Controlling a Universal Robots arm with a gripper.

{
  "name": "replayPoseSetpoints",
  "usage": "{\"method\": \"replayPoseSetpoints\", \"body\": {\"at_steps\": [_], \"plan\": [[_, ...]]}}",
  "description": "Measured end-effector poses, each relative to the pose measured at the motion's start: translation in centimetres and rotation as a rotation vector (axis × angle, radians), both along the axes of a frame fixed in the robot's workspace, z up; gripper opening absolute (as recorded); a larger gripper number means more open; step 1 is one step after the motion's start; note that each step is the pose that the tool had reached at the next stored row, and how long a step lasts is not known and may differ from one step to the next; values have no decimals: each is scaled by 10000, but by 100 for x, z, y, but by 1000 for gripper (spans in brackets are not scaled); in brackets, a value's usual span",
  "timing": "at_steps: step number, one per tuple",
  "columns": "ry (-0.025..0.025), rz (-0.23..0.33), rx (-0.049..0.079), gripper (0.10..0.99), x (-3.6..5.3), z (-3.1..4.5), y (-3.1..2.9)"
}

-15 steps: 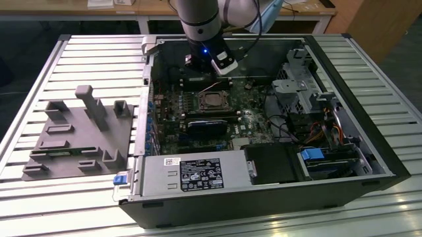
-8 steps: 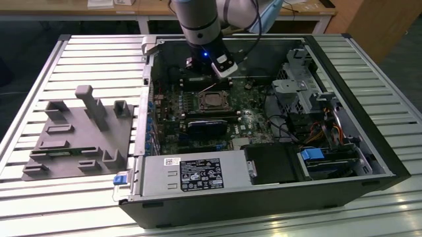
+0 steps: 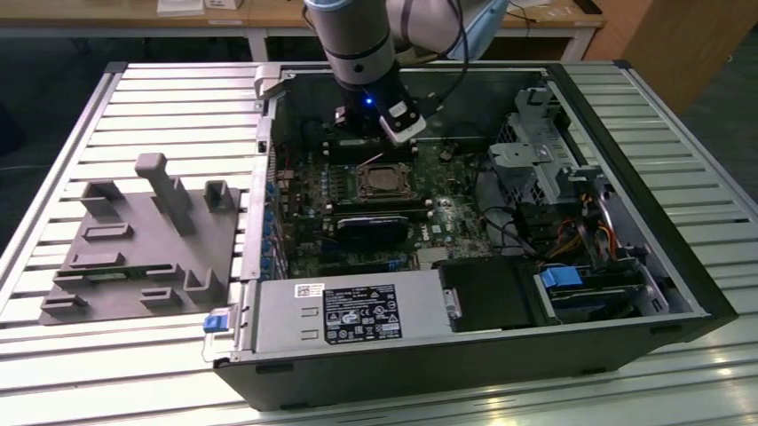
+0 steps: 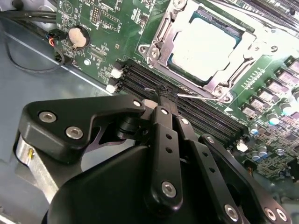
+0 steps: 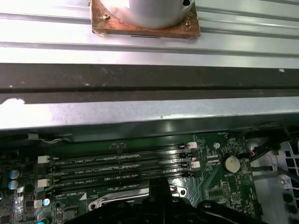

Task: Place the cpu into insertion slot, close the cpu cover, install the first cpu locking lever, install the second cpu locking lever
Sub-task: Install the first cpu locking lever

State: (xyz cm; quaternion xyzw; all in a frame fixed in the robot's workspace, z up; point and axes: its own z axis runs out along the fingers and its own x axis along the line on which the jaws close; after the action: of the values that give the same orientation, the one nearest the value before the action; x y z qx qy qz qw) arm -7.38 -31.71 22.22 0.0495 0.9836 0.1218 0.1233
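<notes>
"CPU (image 4: 205,46) in yet?"
"Yes — seated in the slot (image 4: 150,51), cover (image 4: 163,29) down over it. End effector (image 4: 163,100) is closed, tips at a thin lever (image 4: 198,96) beside the slot — levers look unfinished."

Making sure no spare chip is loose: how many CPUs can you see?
1. The cpu sits mid-motherboard, framed by the window of the cpu cover. Another could be hidden behind the arm.
</notes>
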Motion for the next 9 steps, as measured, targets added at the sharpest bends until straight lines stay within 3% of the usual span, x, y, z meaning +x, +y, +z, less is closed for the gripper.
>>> {"method": "replayPoseSetpoints", "body": {"at_steps": [2, 7, 9], "plan": [[-26, 0, -19, 102, -1, -15, 9], [-294, 0, -75, 102, -8, -52, 14], [-309, -6, -75, 102, -10, -60, 18]]}}
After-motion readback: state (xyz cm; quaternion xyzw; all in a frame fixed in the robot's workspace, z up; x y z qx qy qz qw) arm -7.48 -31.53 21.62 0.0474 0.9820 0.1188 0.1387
